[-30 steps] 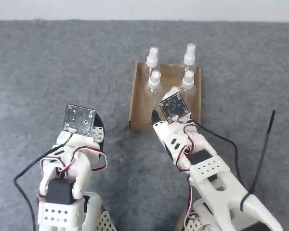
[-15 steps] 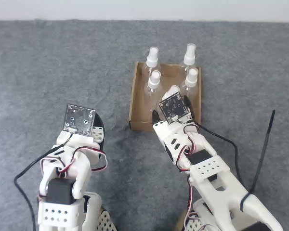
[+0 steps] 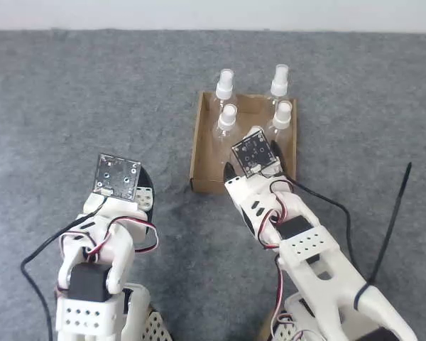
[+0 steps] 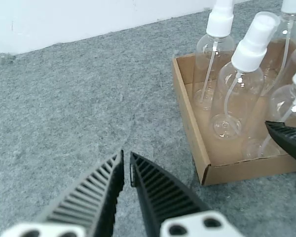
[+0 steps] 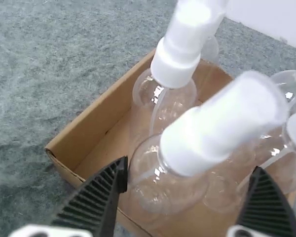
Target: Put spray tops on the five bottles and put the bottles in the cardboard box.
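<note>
last bottle in, right claw spread wide over the box

the right claw (image 5: 187, 170) hangs wide open over the box (image 5: 86, 136), one finger on each side of the fifth bottle (image 5: 177, 182). that bottle stands upright at the near end of the box with its spray top (image 5: 219, 128) on. the claw grips nothing. one finger sits just beside the bottle's shoulder, and whether it touches cannot be told. four more bottles (image 3: 228, 117), all capped, stand behind it in two pairs in the far half of the box. with five capped bottles inside, the work looks to be at its last step: letting go of the final bottle. the next move likely calls for a straight lift with the fingers apart, so the claw clears the tall top and does not tip the close-packed neighbours. the left claw (image 4: 127, 165) hangs raised over the grey mat (image 3: 92, 92), off to the side of the box, its fingers closed to a sliver and empty.
</note>
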Robot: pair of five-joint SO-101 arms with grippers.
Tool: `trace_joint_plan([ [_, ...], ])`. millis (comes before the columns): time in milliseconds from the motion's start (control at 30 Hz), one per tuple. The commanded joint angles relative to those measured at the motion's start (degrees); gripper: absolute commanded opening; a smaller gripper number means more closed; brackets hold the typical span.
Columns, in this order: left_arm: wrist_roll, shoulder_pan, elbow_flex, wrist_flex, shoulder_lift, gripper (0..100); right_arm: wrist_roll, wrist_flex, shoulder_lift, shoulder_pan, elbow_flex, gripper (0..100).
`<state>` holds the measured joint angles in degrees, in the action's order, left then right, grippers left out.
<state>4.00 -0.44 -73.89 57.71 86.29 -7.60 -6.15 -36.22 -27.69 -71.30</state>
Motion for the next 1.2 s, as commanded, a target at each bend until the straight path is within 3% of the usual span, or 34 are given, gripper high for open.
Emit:
trace_joint_plan([
  [0, 0.44, -0.35, 0.40, -1.58, 0.79, 1, -0.70, -0.13, -0.48, -0.48, 4.04, 32.5],
  [233, 0.44, -0.35, 0.40, -1.58, 0.79, 1, -0.70, -0.57, -1.89, -0.48, 5.80, 32.5],
  [733, 0.44, -0.35, 0.40, -1.58, 0.79, 1, -0.26, -21.58, -17.27, -0.57, 17.85, 32.5],
  [1167, 0.26, -0.70, 0.31, -1.58, 0.79, 1, -0.62, -46.55, -37.14, -0.04, 23.65, 32.5],
])
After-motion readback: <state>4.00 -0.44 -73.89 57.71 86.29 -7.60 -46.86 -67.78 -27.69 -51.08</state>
